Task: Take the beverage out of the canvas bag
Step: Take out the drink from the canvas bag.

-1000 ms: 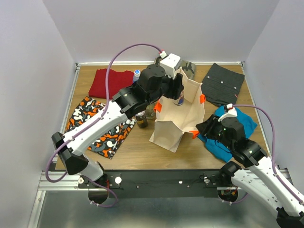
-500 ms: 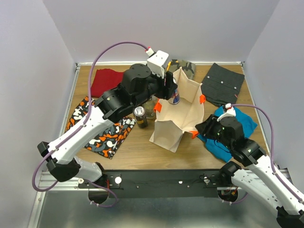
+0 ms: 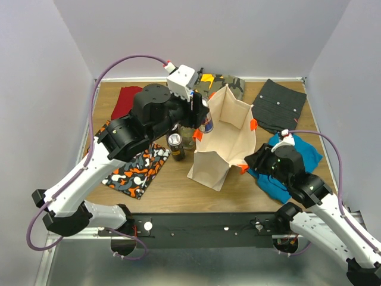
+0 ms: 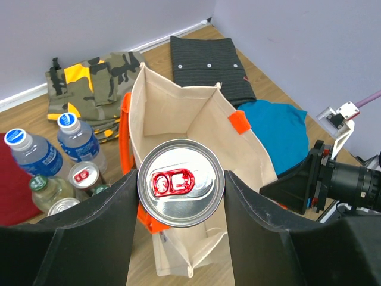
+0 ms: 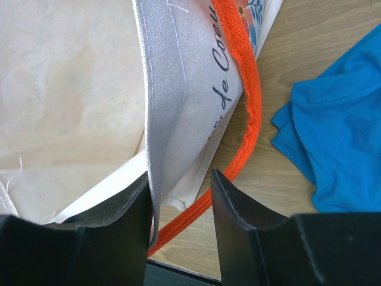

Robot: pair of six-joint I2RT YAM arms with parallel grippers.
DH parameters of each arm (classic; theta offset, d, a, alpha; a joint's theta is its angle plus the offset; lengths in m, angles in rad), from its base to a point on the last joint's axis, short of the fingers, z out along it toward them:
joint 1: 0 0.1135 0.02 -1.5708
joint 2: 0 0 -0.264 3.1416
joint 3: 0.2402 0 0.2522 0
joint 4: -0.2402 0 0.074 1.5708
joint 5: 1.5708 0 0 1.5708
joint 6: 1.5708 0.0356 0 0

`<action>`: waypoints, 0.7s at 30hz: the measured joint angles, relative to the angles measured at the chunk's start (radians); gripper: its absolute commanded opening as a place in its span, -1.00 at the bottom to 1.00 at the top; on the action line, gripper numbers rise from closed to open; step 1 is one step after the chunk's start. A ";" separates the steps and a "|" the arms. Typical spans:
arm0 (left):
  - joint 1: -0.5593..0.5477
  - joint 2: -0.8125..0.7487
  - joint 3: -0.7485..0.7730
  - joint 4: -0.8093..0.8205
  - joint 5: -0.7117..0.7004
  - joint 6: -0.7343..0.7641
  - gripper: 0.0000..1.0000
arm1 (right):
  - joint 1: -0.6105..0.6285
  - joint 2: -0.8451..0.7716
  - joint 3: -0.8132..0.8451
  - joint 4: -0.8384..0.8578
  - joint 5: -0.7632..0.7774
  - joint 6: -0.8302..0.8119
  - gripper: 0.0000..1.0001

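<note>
Two-arm station seen from above, with both wrist views. The left arm rises from its base at the near left edge, elbow high, forearm slanting toward the middle of the counter [image 3: 178,186] and wrist nearly level. The left gripper [image 3: 202,119] is closed on the beverage can [image 4: 181,182], one finger on each side of the can's body, the can upright with its silver lid and red tab facing the wrist camera. The can hangs over the left rim of the canvas bag [image 3: 223,149], by an orange handle; whether its base is above the rim cannot be told. The bag stands upright with its mouth open. The right arm lies low, reaching forward from the near right. The right gripper [image 5: 178,196] is part open around the bag's right wall and orange handle, just beside a blue garment [image 3: 306,149]. Two water bottles [image 4: 77,140] stand left of the bag.
</note>
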 measured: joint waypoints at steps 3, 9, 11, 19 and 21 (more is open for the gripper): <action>0.000 -0.035 -0.015 -0.014 -0.021 0.006 -1.00 | 0.000 0.006 0.000 0.000 0.000 0.000 0.01; 0.000 -0.112 -0.034 -0.037 -0.053 0.016 -1.00 | 0.000 0.008 0.000 0.000 0.000 0.000 0.01; 0.000 -0.138 -0.049 -0.047 -0.057 0.015 -1.00 | 0.000 0.008 0.000 0.000 0.000 0.000 0.01; 0.000 -0.245 -0.188 -0.088 -0.086 0.002 -1.00 | 0.000 0.015 0.000 0.000 0.000 0.000 0.01; 0.000 -0.264 -0.226 -0.094 -0.089 -0.004 -1.00 | 0.000 0.015 0.000 0.000 0.000 0.000 0.01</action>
